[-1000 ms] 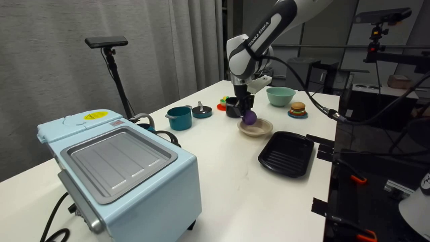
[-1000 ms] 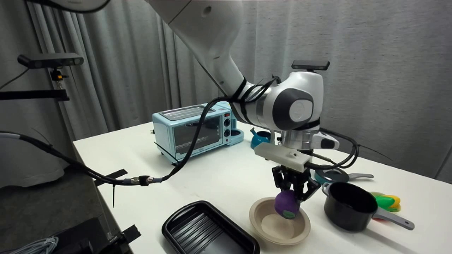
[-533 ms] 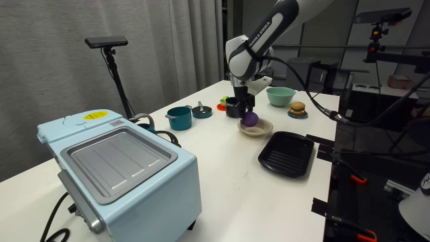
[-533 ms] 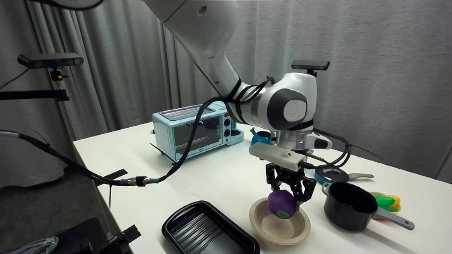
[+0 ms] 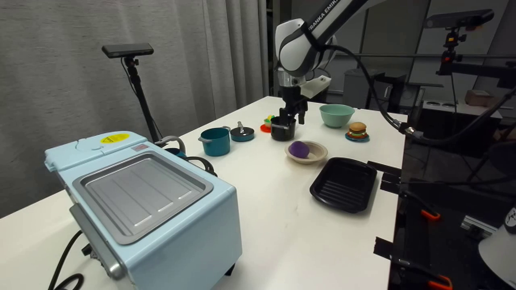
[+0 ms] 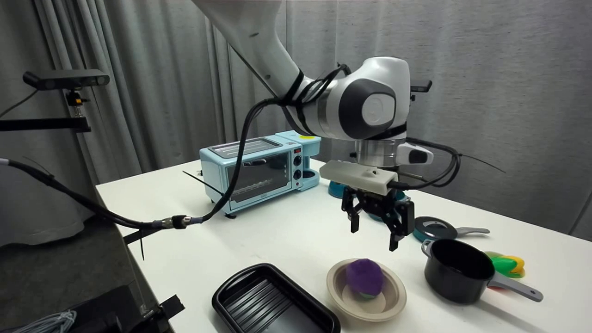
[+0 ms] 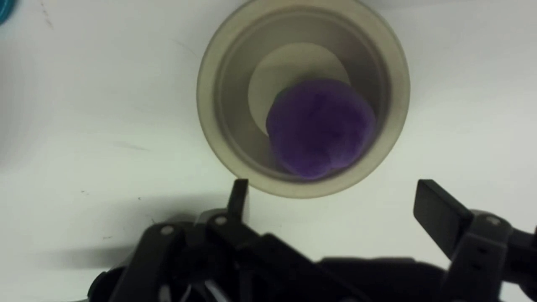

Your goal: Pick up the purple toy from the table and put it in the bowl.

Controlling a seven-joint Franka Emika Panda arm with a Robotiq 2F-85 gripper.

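The black tray (image 5: 343,185) looks glossy, the bowl (image 7: 289,63) smooth and matt, the curtain (image 6: 499,115) (faintly rough) cloth.

Cropped and Covered

The arm (image 6: 256,46) leaves both exterior views at the top. In an exterior view, its white bracket (image 6: 357,176) partly hides a blue vessel (image 6: 336,189). The wrist view clips the bowl (image 7: 207,96) above, the gripper (image 7: 331,197) below and, cornerwise, an unidentifiable teal thing (image 7: 4,8).

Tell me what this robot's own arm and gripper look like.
The rounded white robot arm has a dark grey joint cover, a silver metal collar and white lettering starting FRANKA. Black cables are strapped along it. The black two-fingered gripper has angular, jointed links and a pale rectangular block above it.
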